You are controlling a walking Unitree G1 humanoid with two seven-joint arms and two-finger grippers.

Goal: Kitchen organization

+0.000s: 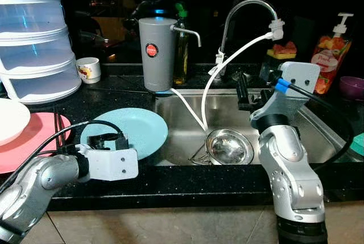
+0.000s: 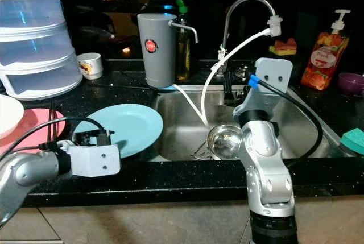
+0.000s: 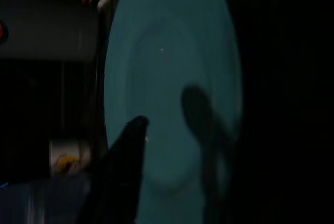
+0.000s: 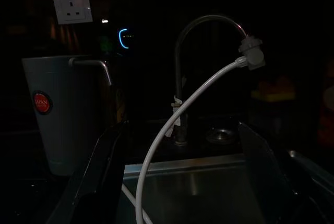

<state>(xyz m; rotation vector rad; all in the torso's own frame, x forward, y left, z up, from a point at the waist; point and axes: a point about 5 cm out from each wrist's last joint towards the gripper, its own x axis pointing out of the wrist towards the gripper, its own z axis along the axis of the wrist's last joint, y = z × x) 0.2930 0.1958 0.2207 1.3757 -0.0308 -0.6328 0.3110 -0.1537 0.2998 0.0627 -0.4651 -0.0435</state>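
Blue plate lay on counter against sink's left edge. Left gripper was held at plate's near rim; finger spread undeterminable. Right gripper was spread wide above sink. Rim best pinched squarely, plate lifted level.

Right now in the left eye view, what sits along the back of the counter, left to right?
Stacked clear containers → small white cup → grey water filter canister → dark glass bottle → curved tap → orange soap pump bottle → purple bowl.
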